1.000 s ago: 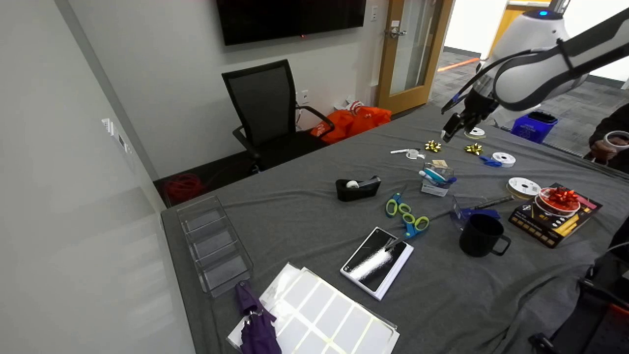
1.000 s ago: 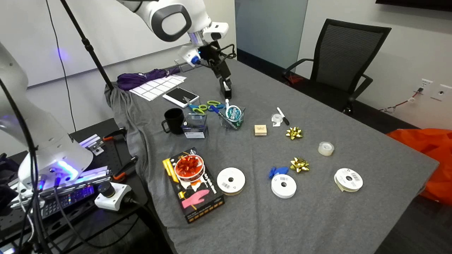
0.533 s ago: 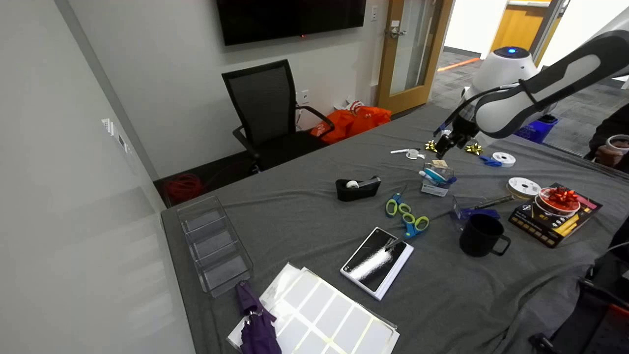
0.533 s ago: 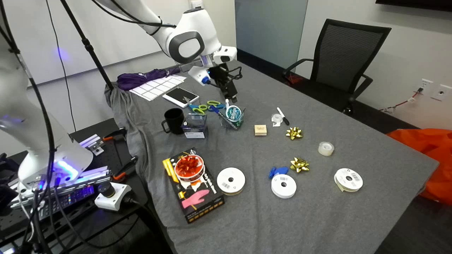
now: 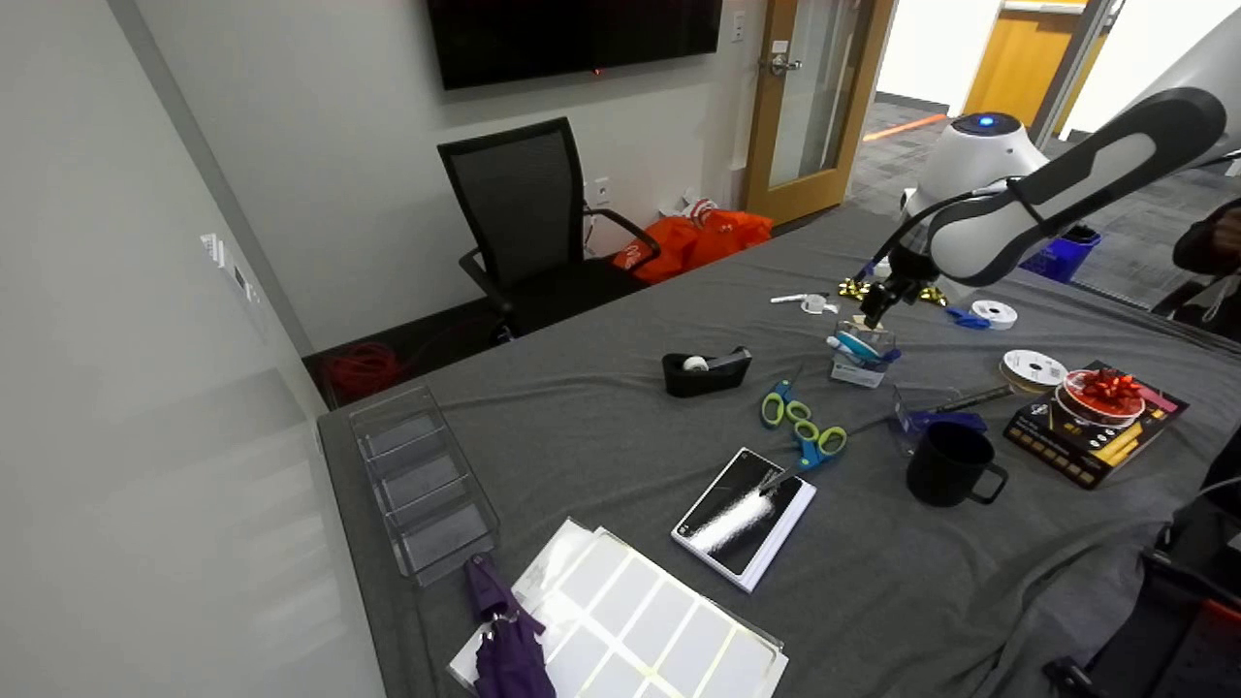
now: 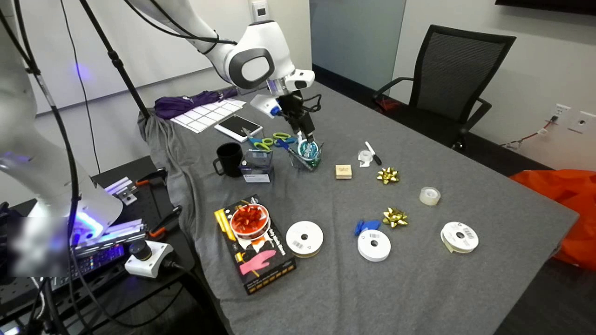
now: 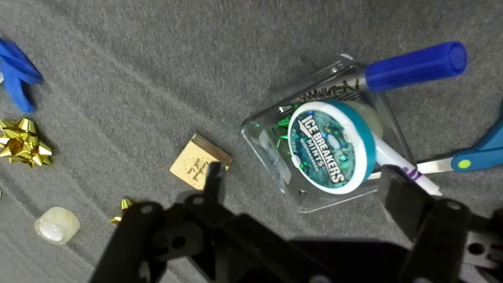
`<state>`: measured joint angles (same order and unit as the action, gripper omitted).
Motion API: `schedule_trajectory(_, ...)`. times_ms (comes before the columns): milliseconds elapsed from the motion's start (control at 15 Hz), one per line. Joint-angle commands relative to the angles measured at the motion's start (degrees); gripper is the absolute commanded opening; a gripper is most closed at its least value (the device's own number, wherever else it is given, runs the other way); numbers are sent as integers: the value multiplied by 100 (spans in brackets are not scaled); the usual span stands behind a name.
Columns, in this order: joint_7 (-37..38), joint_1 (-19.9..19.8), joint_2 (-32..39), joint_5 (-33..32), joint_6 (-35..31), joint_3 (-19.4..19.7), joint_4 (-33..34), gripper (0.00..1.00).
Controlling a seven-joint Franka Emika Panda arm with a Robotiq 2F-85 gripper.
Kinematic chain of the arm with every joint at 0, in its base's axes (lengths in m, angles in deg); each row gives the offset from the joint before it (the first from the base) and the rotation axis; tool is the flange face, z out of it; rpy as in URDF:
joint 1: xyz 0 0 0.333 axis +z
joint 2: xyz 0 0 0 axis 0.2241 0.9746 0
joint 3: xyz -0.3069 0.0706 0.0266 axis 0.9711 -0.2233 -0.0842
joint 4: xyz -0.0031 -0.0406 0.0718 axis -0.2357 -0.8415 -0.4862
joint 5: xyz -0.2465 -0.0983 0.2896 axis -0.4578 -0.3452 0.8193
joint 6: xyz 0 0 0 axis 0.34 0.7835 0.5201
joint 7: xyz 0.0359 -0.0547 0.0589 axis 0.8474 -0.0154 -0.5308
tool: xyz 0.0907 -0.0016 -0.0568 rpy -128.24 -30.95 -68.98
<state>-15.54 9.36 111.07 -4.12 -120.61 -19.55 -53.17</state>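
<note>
My gripper (image 7: 302, 171) stands open with its fingers wide apart and nothing gripped. It hangs just above a clear plastic container (image 7: 275, 155). In that container leans a round teal and white mint tin (image 7: 324, 147), with a blue-capped marker (image 7: 416, 67), a white pen with purple bands (image 7: 395, 157) and something shiny green. One finger (image 7: 404, 200) overlaps the white pen in the wrist view; contact cannot be made out. The other finger (image 7: 214, 182) overlaps a small wooden block (image 7: 192, 161) on the cloth. In both exterior views the gripper (image 6: 309, 138) is over the tin (image 6: 308, 151).
Around the container lie scissors (image 7: 481, 153), a black tape dispenser (image 5: 708, 373), a second clear box (image 6: 257, 163), a black mug (image 6: 229, 159), gold bows (image 6: 387, 176), ribbon spools (image 6: 374, 245) and a black box (image 6: 260, 270) topped by a red bow.
My gripper has come down to just over the container, staying open. The objects on the table have not moved. At the edge of an exterior view, a person's hand with a white ring has gone from sight.
</note>
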Motion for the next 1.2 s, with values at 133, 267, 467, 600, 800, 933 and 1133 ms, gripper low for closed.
schedule_trajectory(133,12,-11,23,18,86,-36,36,100)
schedule_trajectory(267,-11,-25,125,43,46,-76,67,100)
schedule_trajectory(467,17,26,297,-53,-83,-45,93,100)
schedule_trajectory(600,37,52,395,-60,-125,-32,99,100)
schedule_trajectory(800,73,94,555,-70,-205,-8,133,100)
schedule_trajectory(933,103,136,647,-88,-259,20,174,100)
schedule_trajectory(1133,115,178,753,-90,-281,37,263,100)
